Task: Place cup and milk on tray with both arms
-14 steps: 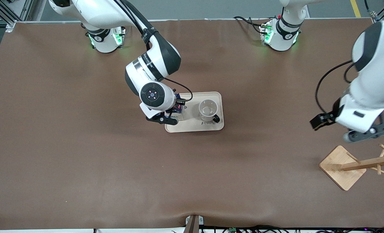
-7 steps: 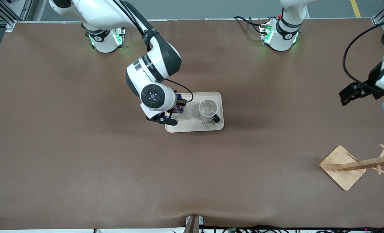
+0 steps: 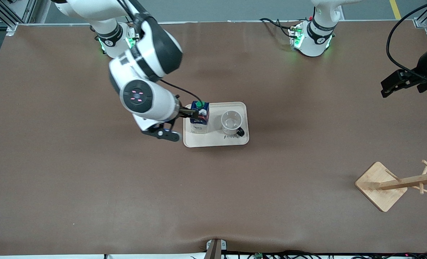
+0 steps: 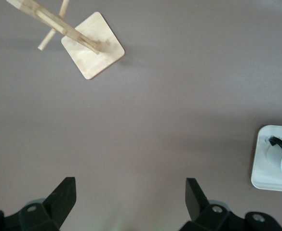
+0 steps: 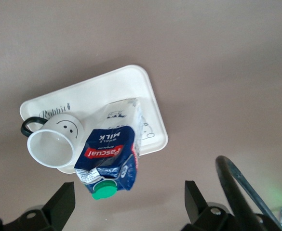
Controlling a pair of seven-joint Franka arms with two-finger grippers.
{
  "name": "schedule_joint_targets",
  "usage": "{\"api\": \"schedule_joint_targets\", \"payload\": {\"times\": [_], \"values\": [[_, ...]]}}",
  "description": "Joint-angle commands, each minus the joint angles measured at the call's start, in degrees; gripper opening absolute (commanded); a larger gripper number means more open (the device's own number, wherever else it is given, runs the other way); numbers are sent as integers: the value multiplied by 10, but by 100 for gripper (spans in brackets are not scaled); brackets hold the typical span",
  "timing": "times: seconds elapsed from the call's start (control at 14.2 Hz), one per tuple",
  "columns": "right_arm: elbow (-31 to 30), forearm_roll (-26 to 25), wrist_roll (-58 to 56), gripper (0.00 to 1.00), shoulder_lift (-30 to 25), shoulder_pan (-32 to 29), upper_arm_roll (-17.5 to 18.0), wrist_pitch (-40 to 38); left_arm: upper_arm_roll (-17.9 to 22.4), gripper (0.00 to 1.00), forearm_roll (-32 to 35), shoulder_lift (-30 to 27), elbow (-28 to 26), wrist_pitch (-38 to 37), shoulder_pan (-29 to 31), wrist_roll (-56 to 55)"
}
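Boxy blue milk (image 3: 200,118) and round white cup (image 3: 231,122) on flat cream tray (image 3: 217,141)

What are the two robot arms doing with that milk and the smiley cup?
They are putting breakfast things on a tray. The milk and the cup both stand on the cream tray, side by side. The right pincer is open above the milk and holds nothing. The left pincer is open too, up over bare table toward the left arm's end, waiting. A wooden rack stands at that end, nearer the front camera, with nothing on it.
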Motion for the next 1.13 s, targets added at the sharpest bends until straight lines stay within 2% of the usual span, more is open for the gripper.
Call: {"api": "schedule_joint_targets", "payload": {"times": [0.0, 0.21, 0.28, 0.35, 0.42, 0.49, 0.56, 0.77, 0.91, 1.06], "values": [[46, -6, 4, 100, 2, -52, 5, -69, 53, 100, -16, -51, -59, 4, -53, 11], [58, -125, 6, 100, -34, -63, 5, -114, 53, 100, -26, -65, -75, 5, -54, 11], [63, -132, 7, 100, -47, -74, 7, -114, 49, 100, -26, -68, -76, 4, -55, 11], [71, -79, 7, 100, -60, -113, 12, -109, 46, 100, -25, -68, -75, 4, -55, 11], [71, 24, 7, 100, -62, -157, 11, -104, 43, 100, -26, -67, -74, 3, -54, 11], [75, 47, 0, 100, -62, -176, 6, -101, 42, 100, -25, -65, -73, 4, -54, 11], [75, 33, -33, 100, -66, -182, 5, -106, 42, 100, -25, -63, -71, 4, -54, 11], [48, -18, -199, 100, -126, -249, 5, -143, 41, 100, -25, -58, -70, 6, -55, 11], [2, -48, -211, 100, -168, -282, -2, -136, 41, 100, -25, -58, -70, 5, -55, 11], [-32, -122, -220, 100, -196, -280, 2, -121, 41, 100, -29, -58, -68, 5, -55, 7]]}}
